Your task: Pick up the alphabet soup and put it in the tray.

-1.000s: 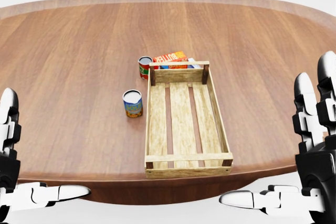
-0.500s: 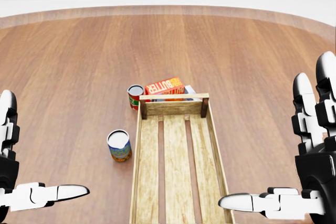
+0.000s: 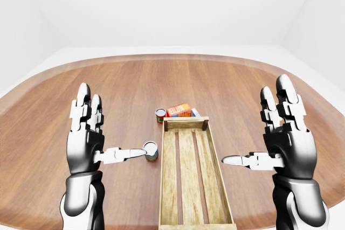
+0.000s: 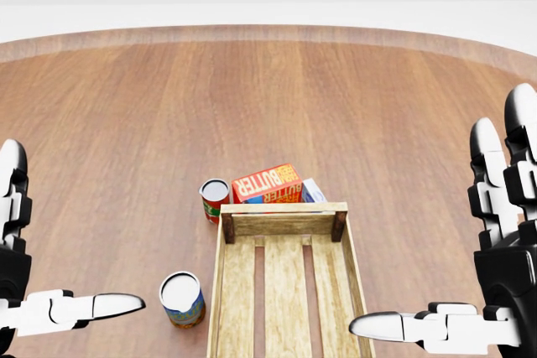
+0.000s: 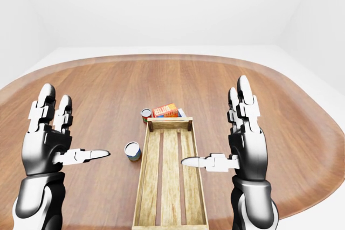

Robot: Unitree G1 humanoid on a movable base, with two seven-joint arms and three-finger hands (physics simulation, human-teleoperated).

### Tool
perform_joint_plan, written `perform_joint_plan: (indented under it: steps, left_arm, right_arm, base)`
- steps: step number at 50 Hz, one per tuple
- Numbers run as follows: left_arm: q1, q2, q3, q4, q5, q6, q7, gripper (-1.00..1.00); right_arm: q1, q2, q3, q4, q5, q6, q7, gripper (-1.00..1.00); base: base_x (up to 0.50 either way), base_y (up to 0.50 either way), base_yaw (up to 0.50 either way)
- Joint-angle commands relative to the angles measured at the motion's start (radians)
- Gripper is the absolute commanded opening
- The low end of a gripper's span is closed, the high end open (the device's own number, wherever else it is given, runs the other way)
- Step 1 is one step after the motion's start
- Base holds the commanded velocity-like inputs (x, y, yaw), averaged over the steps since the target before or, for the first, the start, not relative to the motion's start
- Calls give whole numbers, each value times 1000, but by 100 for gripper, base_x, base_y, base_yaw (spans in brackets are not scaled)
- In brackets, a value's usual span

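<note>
The alphabet soup [image 4: 182, 300], a small can with a blue and orange label, stands upright on the wooden table just left of the tray. The tray [image 4: 284, 225] is a long slatted wooden crate that runs out of the bottom of the head view, and nothing lies in it. My left hand [image 5: 75, 125] is open, fingers up and thumb pointing right; the thumb tip stands left of the can and apart from it. My right hand [image 5: 213, 122] is open over the tray's right side and holds nothing.
A red-labelled can [image 4: 214, 199] stands at the tray's far left corner. An orange butter box [image 4: 267, 184] and a small pale box [image 4: 312, 191] lie just beyond the tray's far end. The oval table [image 3: 64, 95] stretches wide on both sides.
The camera has moved in toward the table, so the tray and cans have slid down the head view and look larger. Both hands keep the same open pose.
</note>
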Motion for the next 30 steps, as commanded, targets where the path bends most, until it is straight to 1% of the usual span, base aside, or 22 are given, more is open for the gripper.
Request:
perform_joint_plan:
  steps: [1, 5, 12, 16, 17, 18, 21, 22, 23, 24, 26, 27, 29, 30]
  left_arm:
    - [6, -1, -8, 12, 7, 0, 3, 100]
    - [2, 2, -7, 10, 6, 0, 5, 100]
    - [0, 4, -3, 18, 8, 0, 3, 100]
    - [1, 14, 9, -25, 8, 0, -14, 100]
    - [-2, 31, 9, -47, 20, 0, -35, 100]
    - [-2, 46, 4, -53, 41, 0, -64, 100]
    - [-16, 66, 1, -34, 140, 0, -104, 100]
    - [-19, 73, -1, -24, 181, 0, -117, 100]
    - [-24, 92, -5, -14, 232, 0, -143, 100]
    - [-23, 95, -8, -6, 268, 0, -168, 100]
    - [-33, 94, -8, 6, 340, 0, -195, 100]
    - [-35, 120, -28, 36, 409, 0, -221, 100]
    - [-52, 124, -27, 75, 482, 0, -248, 100]
    - [-69, 144, -38, 114, 558, 0, -250, 100]
  right_arm:
    - [1, 3, -5, 1, 8, 0, 1, 98]
    - [-2, 4, -6, 0, 19, 0, -1, 98]
    - [-1, 4, -8, 0, 34, 0, -5, 98]
    - [1, 3, -2, -4, 36, 0, -8, 98]
    - [2, 3, -4, -3, 39, 0, -8, 98]
    - [4, 3, -8, -8, 43, 0, -7, 98]
    - [2, 5, -11, -15, 49, 0, -9, 98]
    - [3, 6, -9, -13, 48, 0, -9, 98]
    - [0, 10, -10, -5, 55, 0, -15, 98]
    - [-1, 9, -9, -3, 60, 0, -17, 98]
    - [-2, 6, -7, -4, 60, 0, -19, 98]
    - [0, 4, -8, -14, 63, 0, -18, 98]
    - [1, 4, -9, -14, 74, 0, -11, 98]
    - [2, 3, -3, -14, 68, 0, -12, 98]
  base:
    - [50, 6, 0]
    - [50, 2, 0]
    - [49, -25, 0]
    - [0, 0, 0]
    - [0, 0, 0]
    - [0, 0, 0]
    - [0, 0, 0]
    - [0, 0, 0]
    - [0, 0, 0]
    - [0, 0, 0]
    - [0, 0, 0]
    - [0, 0, 0]
    - [0, 0, 0]
    - [0, 0, 0]
